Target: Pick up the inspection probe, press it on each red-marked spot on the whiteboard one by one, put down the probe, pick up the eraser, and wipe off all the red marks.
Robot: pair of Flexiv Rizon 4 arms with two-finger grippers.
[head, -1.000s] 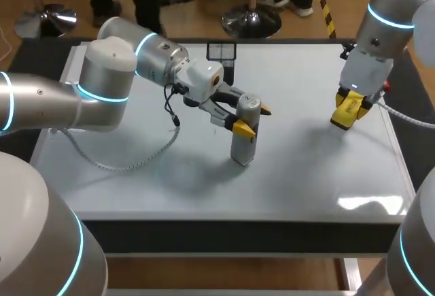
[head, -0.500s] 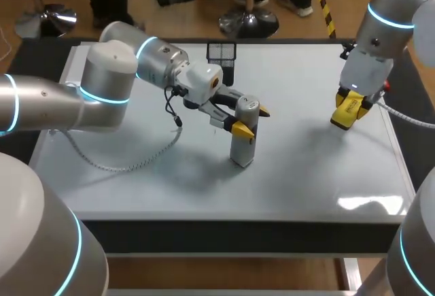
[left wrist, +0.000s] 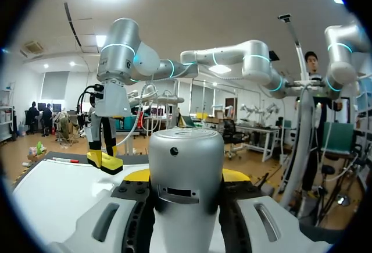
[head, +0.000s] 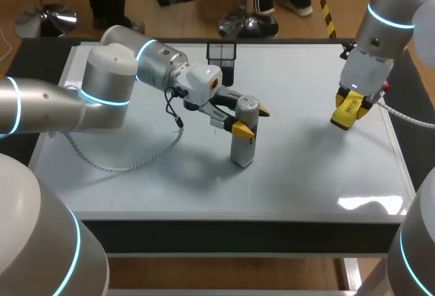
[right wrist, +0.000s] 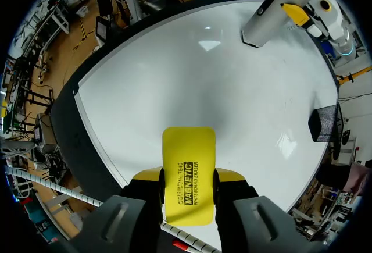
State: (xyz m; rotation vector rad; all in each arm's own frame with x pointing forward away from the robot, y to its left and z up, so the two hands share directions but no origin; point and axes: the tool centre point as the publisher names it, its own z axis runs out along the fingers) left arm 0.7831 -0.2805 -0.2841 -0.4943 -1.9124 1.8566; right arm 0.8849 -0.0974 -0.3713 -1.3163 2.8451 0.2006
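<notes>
The silver inspection probe stands upright on the whiteboard near its middle. My left gripper is shut on its upper part, one yellow tip on each side. In the left wrist view the probe fills the space between my fingers. My right gripper hangs over the board's right side, shut on the yellow eraser. The right wrist view shows the eraser between its fingers, above the bare board, with the probe far ahead. No red marks show on the board.
A black mesh holder stands at the board's far edge, behind the left gripper. A grey cable from my left arm loops over the board's left part. The board's front edge drops to a dark frame.
</notes>
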